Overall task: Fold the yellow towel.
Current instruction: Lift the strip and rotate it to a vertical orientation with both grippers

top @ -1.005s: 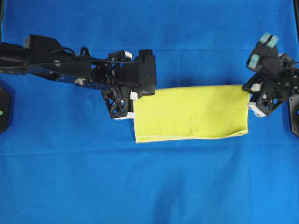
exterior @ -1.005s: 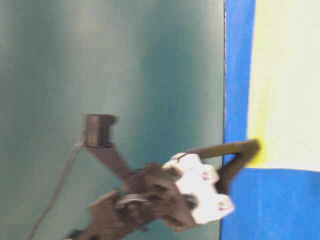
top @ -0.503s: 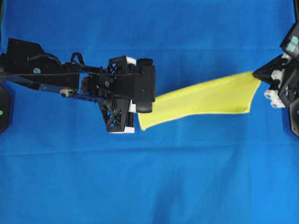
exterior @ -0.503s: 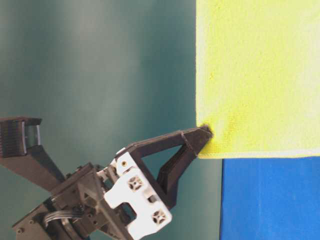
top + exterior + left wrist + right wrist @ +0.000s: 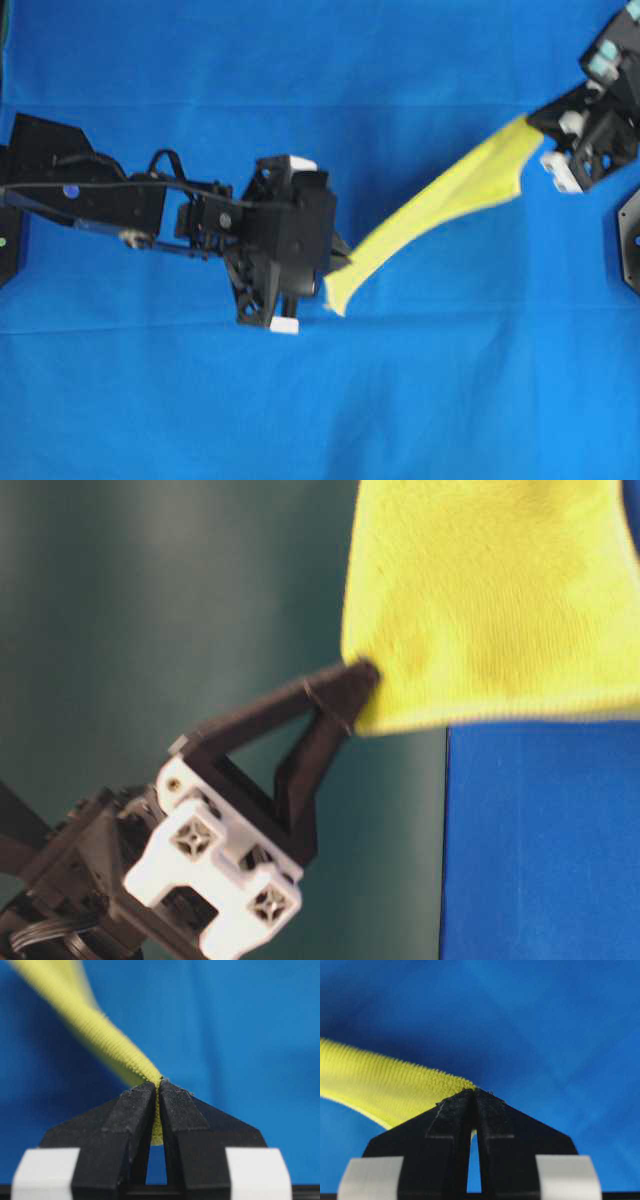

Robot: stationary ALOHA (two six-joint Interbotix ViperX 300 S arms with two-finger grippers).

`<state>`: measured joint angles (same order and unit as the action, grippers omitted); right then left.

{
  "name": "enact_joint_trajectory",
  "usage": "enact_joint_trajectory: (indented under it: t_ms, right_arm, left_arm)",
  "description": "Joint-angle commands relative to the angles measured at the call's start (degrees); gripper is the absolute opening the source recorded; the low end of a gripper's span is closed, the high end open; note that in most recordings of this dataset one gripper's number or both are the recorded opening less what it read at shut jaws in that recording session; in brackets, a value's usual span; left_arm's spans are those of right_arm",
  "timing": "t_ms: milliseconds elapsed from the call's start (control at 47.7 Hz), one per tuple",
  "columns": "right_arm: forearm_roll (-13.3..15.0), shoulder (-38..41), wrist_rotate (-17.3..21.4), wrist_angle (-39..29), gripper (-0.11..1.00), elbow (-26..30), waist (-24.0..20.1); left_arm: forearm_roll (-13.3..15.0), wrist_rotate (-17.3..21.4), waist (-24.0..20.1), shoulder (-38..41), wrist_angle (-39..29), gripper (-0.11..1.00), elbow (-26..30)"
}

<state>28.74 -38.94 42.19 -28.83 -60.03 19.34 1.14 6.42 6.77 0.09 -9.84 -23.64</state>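
The yellow towel [image 5: 440, 205] hangs folded in the air as a slanting band between both grippers, above the blue table cover. My left gripper [image 5: 335, 268] is shut on its lower left corner; in the left wrist view the yellow towel [image 5: 107, 1042] runs up and left from the pinching left gripper [image 5: 159, 1085]. My right gripper [image 5: 537, 122] is shut on the upper right corner; in the right wrist view the yellow towel [image 5: 385, 1085] trails left from the right gripper [image 5: 474, 1092]. At table level the yellow towel [image 5: 490, 590] hangs from the left gripper.
The blue cloth [image 5: 330, 400] covers the whole table. A black arm base [image 5: 628, 235] stands at the right edge and another black arm base [image 5: 8, 235] at the left edge. The left arm's body [image 5: 120, 200] stretches across the left half.
Both grippers have lifted the towel off the table. The right gripper has risen and moved toward the far side; the left has swung nearer. The towel now slants steeply.
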Motion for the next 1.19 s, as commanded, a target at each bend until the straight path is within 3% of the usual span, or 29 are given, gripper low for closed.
enact_joint_trajectory:
  t_ms: [0,168,314,482,628,943,1173]
  right_arm:
    - [2.37,2.2,0.0,3.16,0.02,2.64,3.16]
    - [5.98,8.61,-0.18,12.57,0.02,7.03,7.91]
    - [7.03,14.77,-0.7,17.84,0.02,11.07,9.4]
    - [7.91,21.53,-0.7,20.3,0.02,16.52,9.4]
    - [8.26,24.52,-0.79,20.39,0.02,19.51,9.4]
    - [8.53,21.88,-0.62,17.49,0.02,16.96,9.58]
    - [8.53,12.92,0.0,13.1,0.02,10.2,10.11]
  left_arm:
    - [-0.09,1.58,1.93,0.44,3.78,0.03,1.85]
    - [-0.09,5.45,3.69,5.19,8.0,0.03,6.15]
    - [-0.09,7.03,4.13,10.02,8.26,0.03,11.69]
    - [-0.09,7.03,4.39,13.71,7.91,0.03,16.44]
    - [-0.09,6.86,4.92,13.97,6.77,0.03,17.14]
    - [-0.09,6.94,5.01,14.85,7.65,0.03,17.75]
    - [-0.09,8.0,4.48,20.3,8.35,0.03,24.61]
